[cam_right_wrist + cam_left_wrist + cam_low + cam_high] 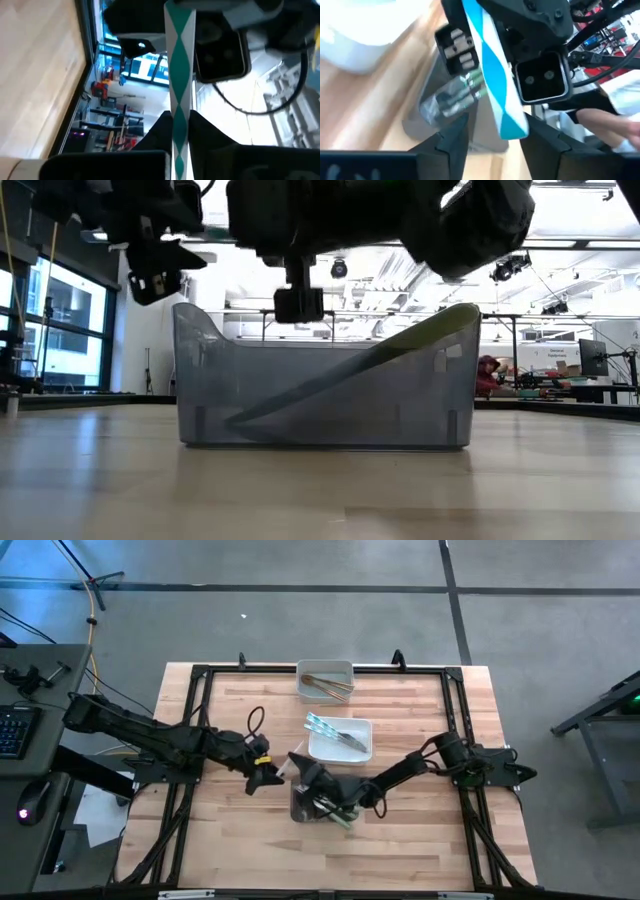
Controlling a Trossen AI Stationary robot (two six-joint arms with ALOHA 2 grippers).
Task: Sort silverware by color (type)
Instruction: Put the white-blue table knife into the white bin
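table point(420, 830): wooden, three bins | grey bin point(305, 808): near edge, green forks point(335, 812) inside | white bin point(352, 748): centre, blue pieces point(325, 726) | far bin point(325, 670): wood-handled pieces point(327, 686) | right gripper point(303, 769): over grey bin, clamped on green-patterned handle point(180, 75) | left gripper point(262, 772): beside grey bin, opening

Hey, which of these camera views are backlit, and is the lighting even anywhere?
Low view: the bright room behind leaves the arms over the grey bin as dark silhouettes. Right wrist view: the right gripper, clamping a patterned handle, stands dark against a bright background. High view: evenly lit table.
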